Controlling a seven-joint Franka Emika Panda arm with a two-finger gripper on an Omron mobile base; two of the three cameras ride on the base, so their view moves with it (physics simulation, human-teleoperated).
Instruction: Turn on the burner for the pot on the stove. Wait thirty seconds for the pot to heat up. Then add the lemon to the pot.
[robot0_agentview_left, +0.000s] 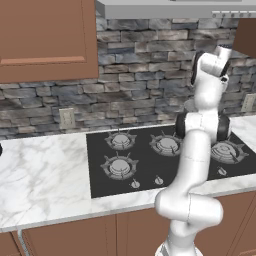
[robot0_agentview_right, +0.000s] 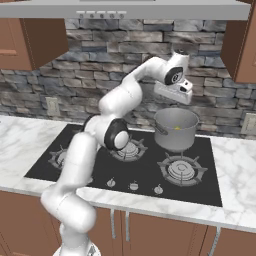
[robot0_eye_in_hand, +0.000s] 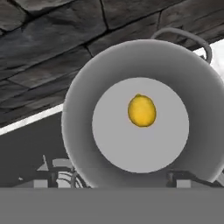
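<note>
The grey pot (robot0_agentview_right: 175, 134) stands on the back right burner of the black stove (robot0_agentview_right: 145, 172), against the stone wall. The small yellow lemon (robot0_agentview_right: 177, 128) lies loose on the pot's floor. My gripper (robot0_agentview_right: 177, 102) hangs just above the pot's rim and points straight down into it. In the hand view I look into the pot (robot0_eye_in_hand: 78, 131), with the lemon (robot0_eye_in_hand: 141, 110) a little off centre on its floor. My gripper (robot0_eye_in_hand: 112, 178) is open: its dark tips stand wide apart at the bottom and nothing sits between them. In the left base view my own arm covers the pot.
A row of small silver knobs (robot0_agentview_right: 133, 186) runs along the stove's front edge. Empty burners (robot0_agentview_right: 181, 170) lie in front of the pot and to its left. White marble counter (robot0_agentview_left: 45, 175) flanks the stove (robot0_agentview_left: 150, 165). A range hood (robot0_agentview_right: 150, 9) and wooden cabinets hang overhead.
</note>
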